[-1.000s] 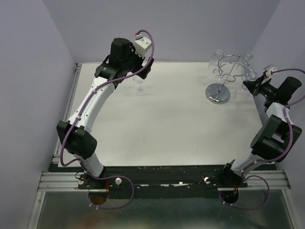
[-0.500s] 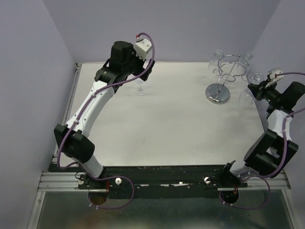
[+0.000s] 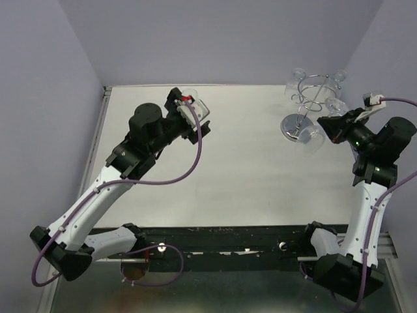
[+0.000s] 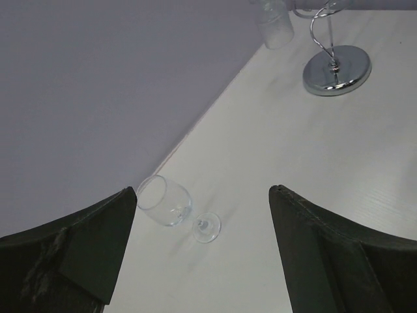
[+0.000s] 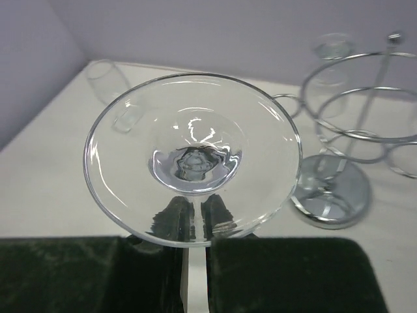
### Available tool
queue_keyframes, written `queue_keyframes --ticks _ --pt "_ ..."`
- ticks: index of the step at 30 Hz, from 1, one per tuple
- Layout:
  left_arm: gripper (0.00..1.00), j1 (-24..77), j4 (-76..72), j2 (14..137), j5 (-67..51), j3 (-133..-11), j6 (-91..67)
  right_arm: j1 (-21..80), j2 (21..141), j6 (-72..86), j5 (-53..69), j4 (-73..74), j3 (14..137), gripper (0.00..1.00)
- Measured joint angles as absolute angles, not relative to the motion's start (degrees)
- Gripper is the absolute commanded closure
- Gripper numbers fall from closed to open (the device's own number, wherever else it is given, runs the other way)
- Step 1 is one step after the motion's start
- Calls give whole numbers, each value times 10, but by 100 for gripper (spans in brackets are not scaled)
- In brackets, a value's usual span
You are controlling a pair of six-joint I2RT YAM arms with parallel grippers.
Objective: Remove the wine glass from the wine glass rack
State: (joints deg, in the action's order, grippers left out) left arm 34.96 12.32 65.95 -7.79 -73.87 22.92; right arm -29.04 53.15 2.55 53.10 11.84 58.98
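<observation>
I am pinching the wine glass (image 5: 194, 156) by its stem in my right tool (image 5: 194, 216) | glass is hanging free of the wine glass rack (image 5: 339, 195), near its base, above the bench (image 3: 247, 176) | my left tool (image 4: 202, 195) is hovering spread over a second glass (image 4: 171, 205) standing there | I am judging: lift-off done, set-down remaining.

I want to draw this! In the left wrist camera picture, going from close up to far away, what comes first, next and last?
left gripper, open → loose wine glass → shiny round base of the wine glass rack
</observation>
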Motion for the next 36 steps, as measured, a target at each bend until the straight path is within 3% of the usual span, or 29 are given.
queue_keyframes --ticks 5,11,15,26,36 --pt "1 416 104 571 -56 -634 301 -205 526 130 538 197 592 99" --pt "1 449 94 493 -84 -510 396 -202 547 180 538 279 592 99" --pt "1 485 84 467 -107 -490 430 -193 561 224 552 293 592 99" --pt "1 607 -38 514 -95 -451 518 -176 620 374 584 296 566 99" --pt "1 620 -187 599 -139 -389 663 -175 629 521 593 299 487 99"
